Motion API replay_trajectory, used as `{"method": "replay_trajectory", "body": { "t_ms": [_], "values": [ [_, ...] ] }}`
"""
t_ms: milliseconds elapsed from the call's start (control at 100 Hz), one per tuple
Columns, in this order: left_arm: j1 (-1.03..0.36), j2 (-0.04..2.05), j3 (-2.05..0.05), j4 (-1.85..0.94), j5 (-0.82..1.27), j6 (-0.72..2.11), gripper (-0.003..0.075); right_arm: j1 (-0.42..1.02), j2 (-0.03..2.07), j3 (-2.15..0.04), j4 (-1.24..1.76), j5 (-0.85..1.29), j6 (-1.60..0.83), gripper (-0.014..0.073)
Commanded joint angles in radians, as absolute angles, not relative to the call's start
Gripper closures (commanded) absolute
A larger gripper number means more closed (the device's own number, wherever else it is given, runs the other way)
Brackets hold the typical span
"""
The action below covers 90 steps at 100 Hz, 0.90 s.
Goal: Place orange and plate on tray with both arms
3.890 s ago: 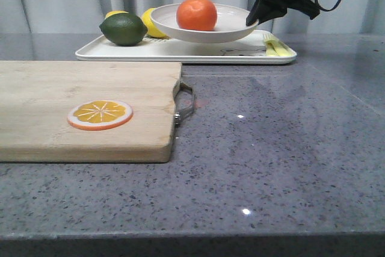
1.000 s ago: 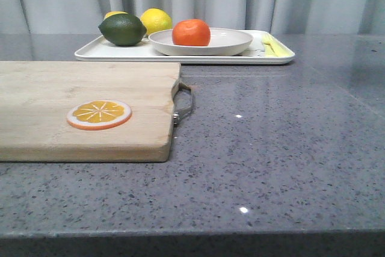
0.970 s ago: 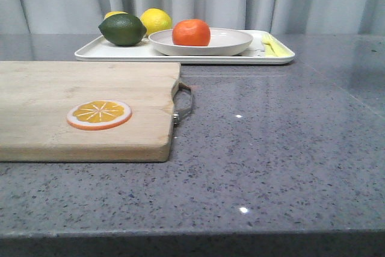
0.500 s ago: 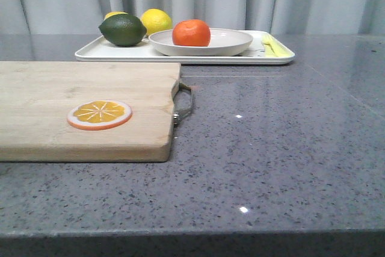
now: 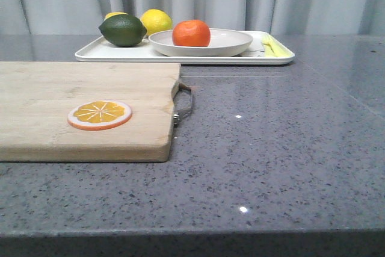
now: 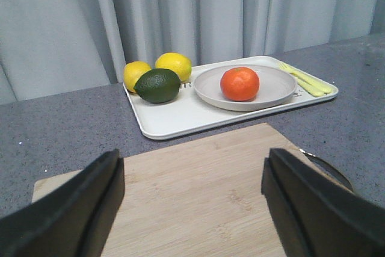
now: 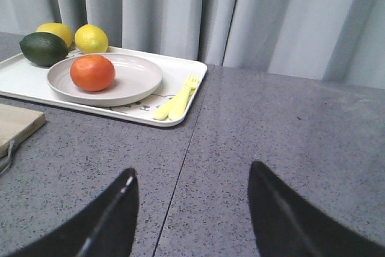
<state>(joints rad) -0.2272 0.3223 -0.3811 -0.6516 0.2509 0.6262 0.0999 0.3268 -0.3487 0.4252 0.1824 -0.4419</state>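
The orange [image 5: 191,32] rests in the off-white plate [image 5: 228,43], and the plate stands on the white tray [image 5: 120,53] at the back of the table. All three also show in the left wrist view, with the orange [image 6: 239,83], the plate [image 6: 274,85] and the tray [image 6: 180,115], and in the right wrist view, with the orange [image 7: 92,72], the plate [image 7: 138,76] and the tray [image 7: 24,76]. My left gripper [image 6: 192,167] is open and empty above the wooden cutting board [image 6: 204,191]. My right gripper [image 7: 192,176] is open and empty over the bare grey table. Neither gripper shows in the front view.
A dark green lime [image 5: 123,29] and two yellow lemons [image 5: 156,20] lie on the tray's left part. A pale yellow fork and spoon [image 5: 274,45] lie on its right end. The cutting board [image 5: 60,88] carries an orange slice disc [image 5: 100,114] and has a metal handle [image 5: 185,103].
3.9 s ago my right gripper held the plate with the orange tilted above the tray. Now the plate rests on the tray and the arm is out of the front view. Nothing on the table has moved in the last second.
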Motion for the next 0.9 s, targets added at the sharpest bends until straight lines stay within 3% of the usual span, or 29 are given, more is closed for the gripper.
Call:
{"method": "replay_trajectory", "body": {
  "t_ms": [0, 240, 320, 410, 600, 670, 890],
  "values": [
    [-0.225, 0.312, -0.401, -0.670, 0.181, 0.613, 0.0258, 0.101, 0.305, -0.360, 0.421, 0.108, -0.449, 0.0172],
    [-0.225, 0.312, -0.401, -0.672, 0.181, 0.613, 0.0264, 0.101, 0.303, -0.359, 0.421, 0.094, -0.449, 0.0173],
    [-0.225, 0.312, -0.401, -0.672, 0.181, 0.613, 0.0302, 0.101, 0.303, -0.359, 0.421, 0.083, -0.449, 0.0212],
    [-0.225, 0.312, -0.401, -0.672, 0.179, 0.613, 0.0383, 0.101, 0.303, -0.359, 0.421, 0.076, -0.449, 0.0340],
    [-0.225, 0.312, -0.400, -0.672, 0.179, 0.613, 0.0644, 0.101, 0.303, -0.359, 0.421, 0.076, -0.449, 0.0694],
    [-0.225, 0.312, -0.400, -0.672, 0.177, 0.613, 0.0740, 0.101, 0.303, -0.359, 0.421, 0.076, -0.448, 0.0690],
    [-0.225, 0.312, -0.400, -0.672, 0.177, 0.613, 0.0740, 0.101, 0.303, -0.359, 0.422, 0.079, -0.448, 0.0695]
  ]
}}
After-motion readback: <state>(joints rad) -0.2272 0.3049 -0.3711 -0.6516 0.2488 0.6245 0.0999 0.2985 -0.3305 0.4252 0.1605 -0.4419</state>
